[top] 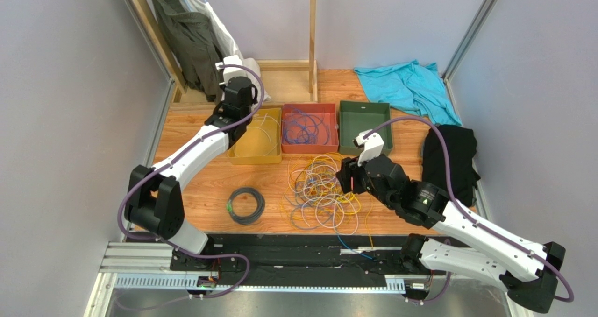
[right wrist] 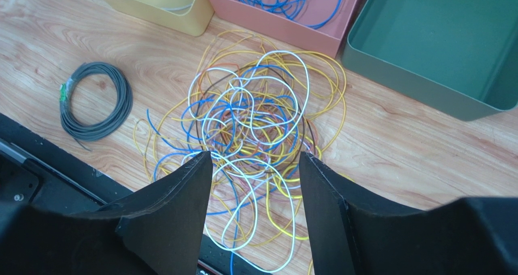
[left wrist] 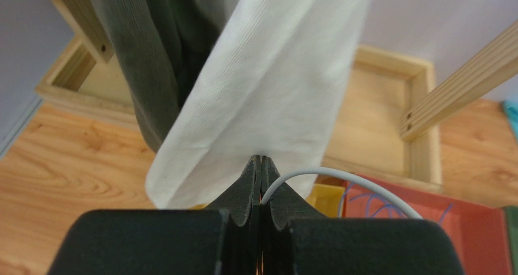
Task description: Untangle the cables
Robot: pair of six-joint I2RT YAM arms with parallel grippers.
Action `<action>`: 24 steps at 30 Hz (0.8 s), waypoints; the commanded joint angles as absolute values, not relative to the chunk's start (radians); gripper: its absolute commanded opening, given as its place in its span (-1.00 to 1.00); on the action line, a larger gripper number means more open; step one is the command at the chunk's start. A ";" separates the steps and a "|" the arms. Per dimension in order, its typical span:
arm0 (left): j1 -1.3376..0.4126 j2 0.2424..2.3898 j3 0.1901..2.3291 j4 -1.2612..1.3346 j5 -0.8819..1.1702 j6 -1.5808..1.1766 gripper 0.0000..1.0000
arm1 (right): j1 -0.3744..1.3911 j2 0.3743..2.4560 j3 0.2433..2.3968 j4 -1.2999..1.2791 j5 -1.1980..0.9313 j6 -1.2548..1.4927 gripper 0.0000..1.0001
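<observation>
— What do we have here, biggest first?
— We see the wooden counter, with a teal cloth at its far right corner and a black cloth along the right edge. At the far left, a dark garment and a white garment hang from a wooden frame.
— And the bins?
— We count three in a row at the far side: a yellow bin, a red bin and a green bin. Pale loops lie in the yellow one and blue-purple loops in the red one.
— Where are the cables?
— Most lie in a loose tangle on the counter, just in front of the red and green bins, with yellow, white and blue loops crossing. A neat grey coil lies apart to their left.
— The tools?
— The right tool hangs over the tangle, jaws well apart, gripping nothing. The left tool is above the yellow bin, pressed closed, and we see a white-grey cable coming out from between its fingers.
</observation>
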State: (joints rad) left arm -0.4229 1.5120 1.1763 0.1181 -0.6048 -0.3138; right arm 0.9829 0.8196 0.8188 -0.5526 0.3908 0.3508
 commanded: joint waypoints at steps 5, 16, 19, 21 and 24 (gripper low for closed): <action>-0.341 1.660 1.200 -0.167 -0.456 -0.456 -1.00 | 0.979 0.851 0.877 -0.569 0.370 0.342 0.18; -0.334 1.721 1.085 -0.178 -0.373 -0.529 -0.47 | 0.979 0.903 0.900 -0.568 0.348 0.334 0.18; -0.334 1.663 1.074 -0.170 -0.387 -0.528 -0.08 | 0.979 0.919 0.900 -0.560 0.334 0.342 0.17; -0.334 1.612 1.094 -0.209 -0.390 -0.528 0.62 | 0.979 0.930 0.907 -0.558 0.321 0.350 0.17; -0.334 1.510 1.082 -0.212 -0.388 -0.525 0.97 | 0.977 0.940 0.908 -0.554 0.313 0.351 0.16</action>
